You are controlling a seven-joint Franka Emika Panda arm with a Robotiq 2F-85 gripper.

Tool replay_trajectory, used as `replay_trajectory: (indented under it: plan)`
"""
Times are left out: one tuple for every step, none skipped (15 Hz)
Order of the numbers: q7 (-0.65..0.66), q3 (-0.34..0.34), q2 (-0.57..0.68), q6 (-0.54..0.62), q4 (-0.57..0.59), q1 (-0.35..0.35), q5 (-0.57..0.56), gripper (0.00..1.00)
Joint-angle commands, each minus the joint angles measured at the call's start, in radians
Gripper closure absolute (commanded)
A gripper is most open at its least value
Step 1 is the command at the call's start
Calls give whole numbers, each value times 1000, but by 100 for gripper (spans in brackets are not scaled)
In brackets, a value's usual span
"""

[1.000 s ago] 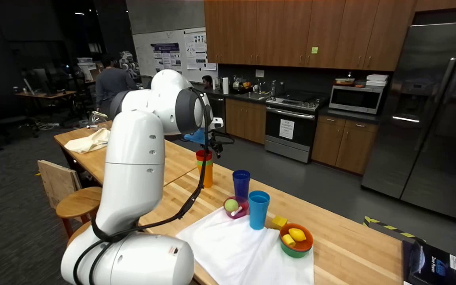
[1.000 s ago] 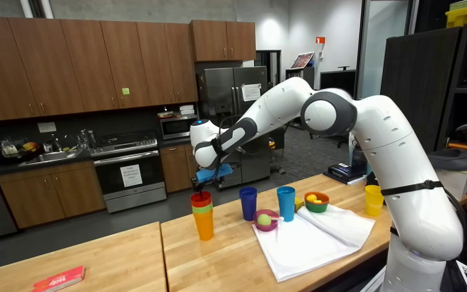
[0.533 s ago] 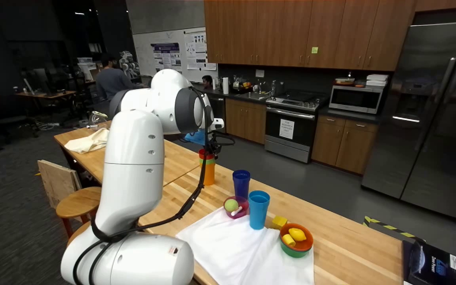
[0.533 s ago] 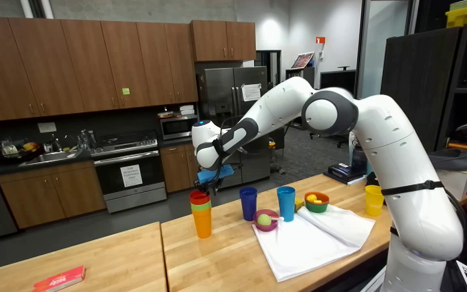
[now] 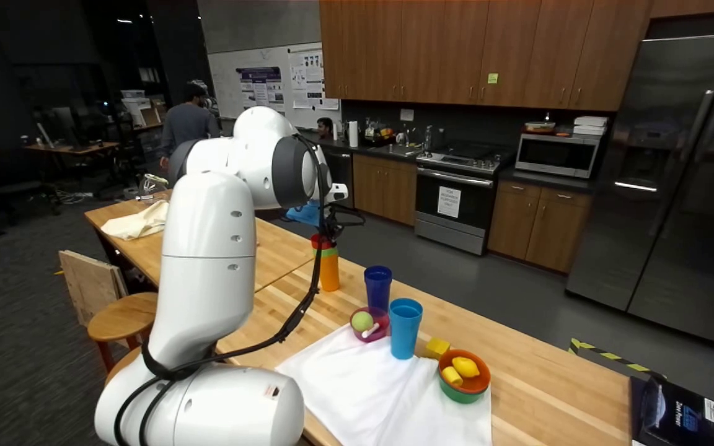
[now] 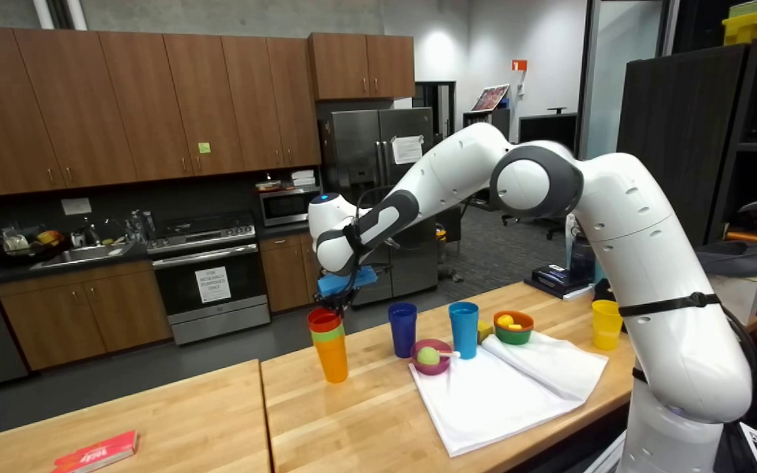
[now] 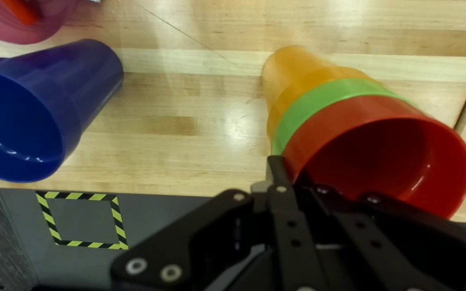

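A stack of nested cups stands near the table's far edge: a red cup on top, a green cup showing as a band, and an orange cup lowest. My gripper is shut on the red cup's rim, one finger outside the wall and the other inside, its tip hidden in shadow. In an exterior view the gripper reaches the red cup from above, and the orange cup leans slightly. Whether its base touches the table I cannot tell.
A dark blue cup stands beside the stack, then a purple bowl with a green ball. A light blue cup, stacked bowls and a white cloth lie further along. A yellow cup stands near the arm's base.
The gripper has lowered a little and its fingers have come together on the red cup's rim. The cup stack has shifted slightly and its tilt has changed.
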Motion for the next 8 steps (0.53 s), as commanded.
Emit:
replay_trajectory:
  plan:
    - [16, -1, -27, -18, -15, 10, -37, 99]
    - [14, 1, -35, -15, -23, 11, -42, 99]
    - [13, 2, -35, -15, -17, 11, -43, 99]
    - [8, 4, -43, -16, -19, 10, -44, 99]
    - [5, 7, -56, -14, -29, 11, -48, 99]
    - [5, 7, -64, -14, -29, 11, -53, 99]
    - [7, 8, -74, -12, -32, 12, -60, 99]
    - [7, 10, -87, -8, -40, 12, -66, 99]
